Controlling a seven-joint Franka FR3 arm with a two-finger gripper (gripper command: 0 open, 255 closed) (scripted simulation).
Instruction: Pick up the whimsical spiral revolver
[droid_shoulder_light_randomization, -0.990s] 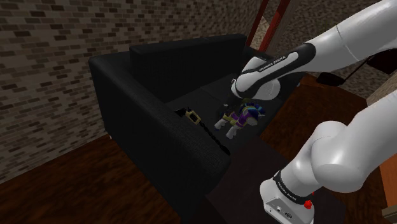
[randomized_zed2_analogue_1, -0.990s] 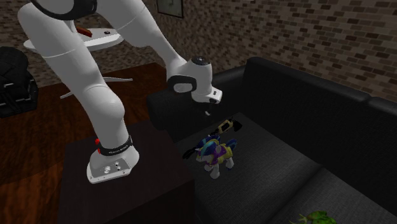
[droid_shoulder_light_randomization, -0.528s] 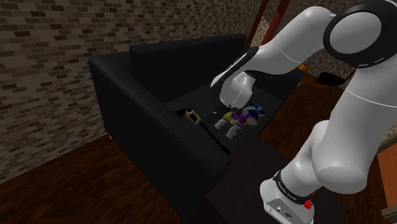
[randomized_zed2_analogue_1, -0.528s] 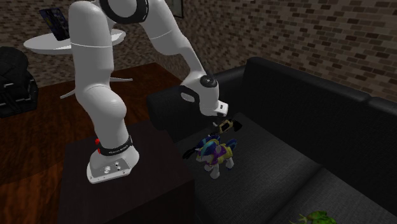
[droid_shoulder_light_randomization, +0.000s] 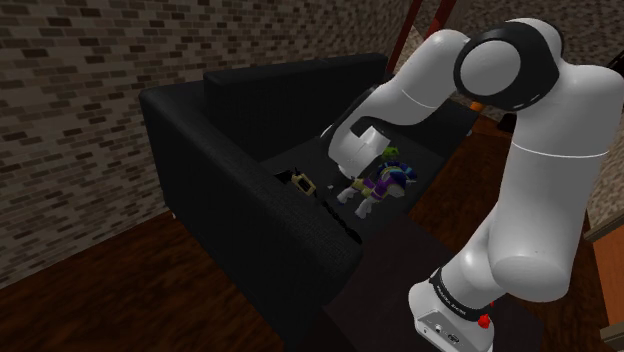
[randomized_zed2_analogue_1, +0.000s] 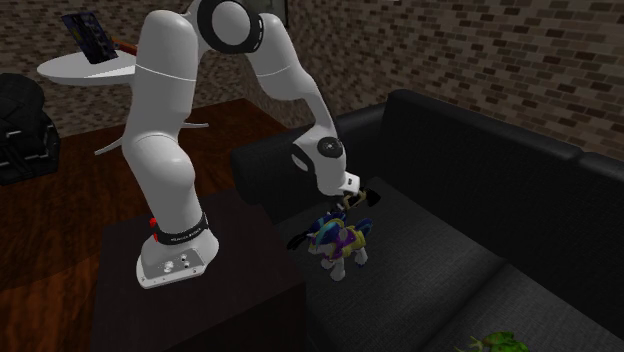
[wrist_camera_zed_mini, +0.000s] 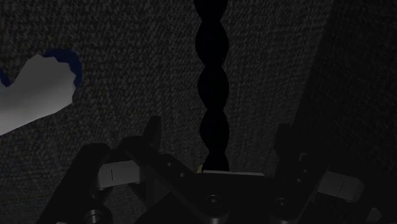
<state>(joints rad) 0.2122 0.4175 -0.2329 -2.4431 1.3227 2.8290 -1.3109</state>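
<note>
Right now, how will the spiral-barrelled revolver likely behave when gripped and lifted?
The spiral-barrelled revolver looks rigid, so it probably won't flop. Its barrel's rounded bulges could let the open gripper slide into a groove. Long and thin on the sofa seat, it may tilt if gripped off-centre.

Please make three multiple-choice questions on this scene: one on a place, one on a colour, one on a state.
1. Where does the black revolver with a spiral barrel lie? A) on the sofa seat B) on the floor C) on the stand
2. What colour is the fabric sofa? A) red B) white C) black
3. How stands the black two-finger gripper? A) shut on the revolver B) open C) shut on nothing
Answers: 1 A, it rests on the seat beside the many-coloured toy pony; 2 C, black all over; 3 B, the fingers stand apart with the barrel between them.
</note>
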